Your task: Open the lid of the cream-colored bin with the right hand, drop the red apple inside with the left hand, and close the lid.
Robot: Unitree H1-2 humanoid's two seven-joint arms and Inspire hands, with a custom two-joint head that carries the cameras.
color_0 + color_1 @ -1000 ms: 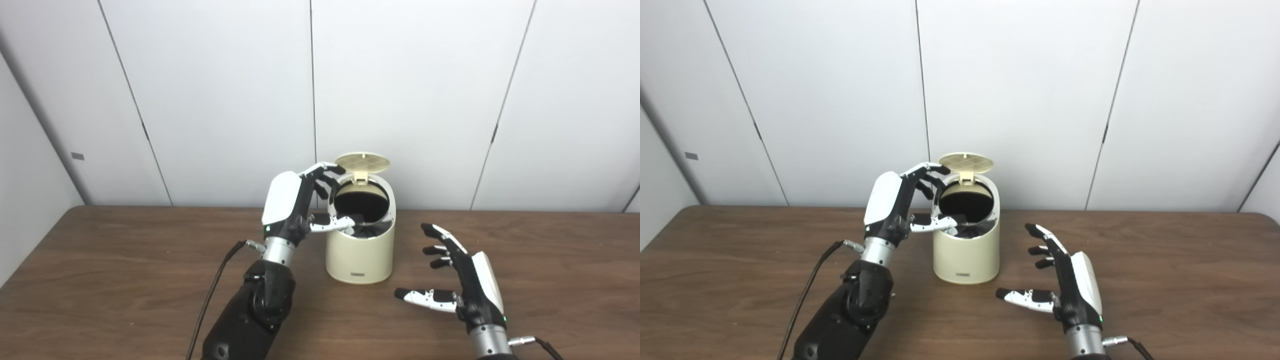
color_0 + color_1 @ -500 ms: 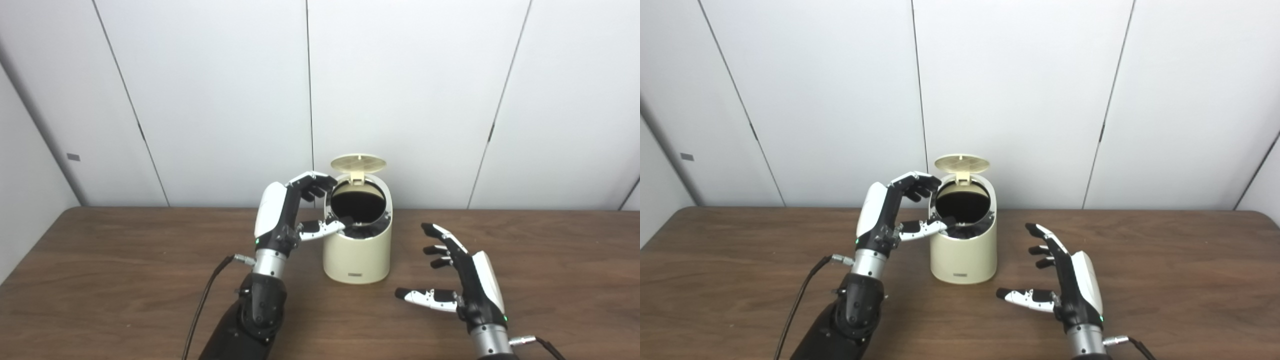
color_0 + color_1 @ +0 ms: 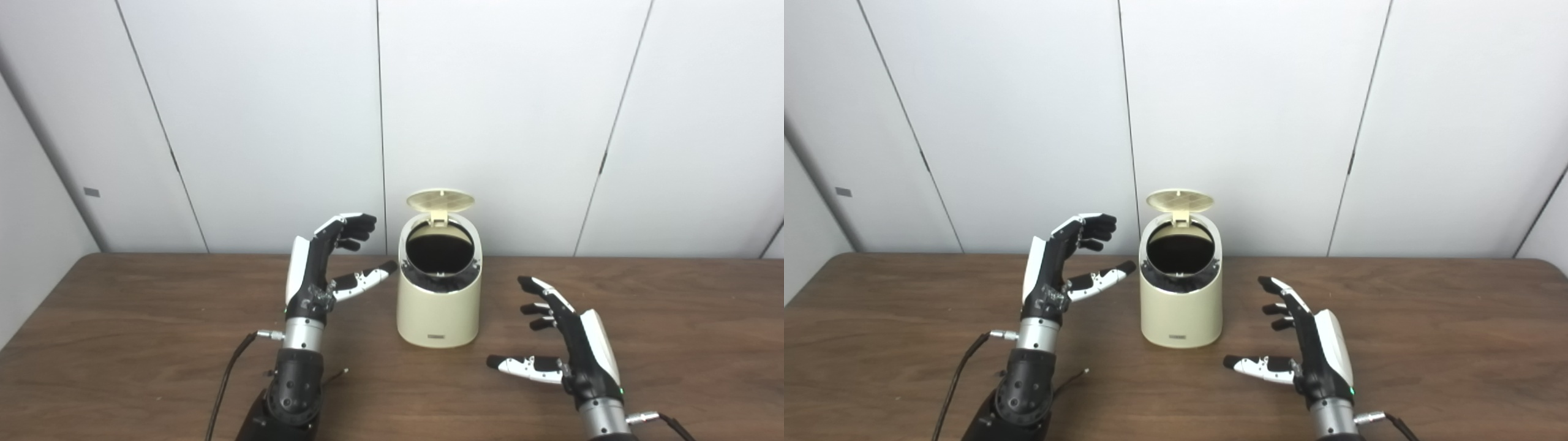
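Cream bin (image 3: pixel 438 306), one, lid (image 3: pixel 440 199) up, inside too dark to see | left hand (image 3: pixel 321 269) empty, fingers spread | right hand (image 3: pixel 566 343) empty, spread

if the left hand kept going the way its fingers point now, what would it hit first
Most likely the cream bin. The left hand is open and empty, raised left of it, fingers aimed right toward the bin's upper rim and the raised lid. Depth is unclear, so it might pass just behind.

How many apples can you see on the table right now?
0. None shows on the table, and neither the left hand nor the right hand holds one; the open bin may hide one.
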